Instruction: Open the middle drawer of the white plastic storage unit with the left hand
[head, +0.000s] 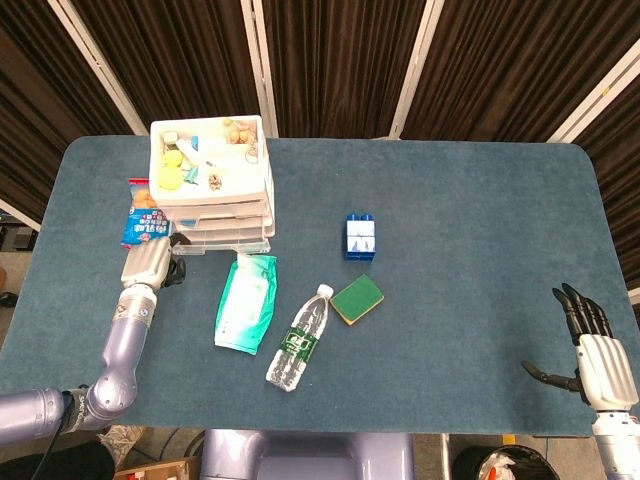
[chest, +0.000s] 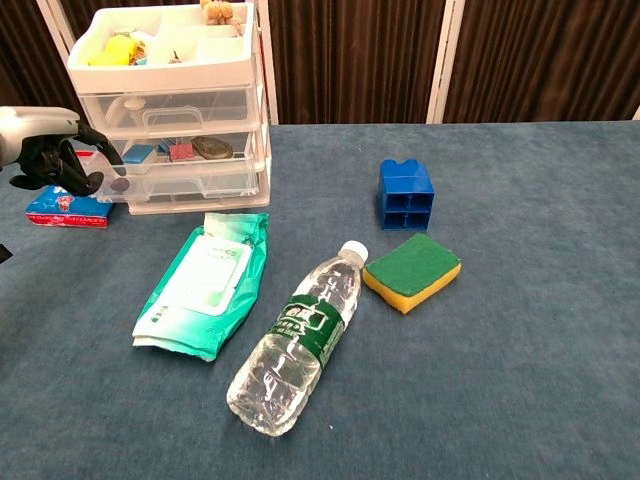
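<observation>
The white plastic storage unit (head: 210, 165) (chest: 165, 60) stands at the table's far left, its top tray full of small items. Its middle drawer (chest: 185, 178) (head: 215, 240) stands pulled out toward me, showing a blue piece, a red piece and a brown disc inside. My left hand (head: 150, 262) (chest: 55, 160) is at the drawer's left front corner, its dark fingers curled and hooked on that corner. My right hand (head: 592, 352) hangs by the table's near right edge, fingers spread, holding nothing; only the head view shows it.
A blue and red snack packet (head: 143, 215) (chest: 65, 208) lies just left of the unit, under my left hand. In front lie a green wipes pack (head: 245, 302), a water bottle (head: 298, 338), a green and yellow sponge (head: 357, 299) and a blue block (head: 360, 237).
</observation>
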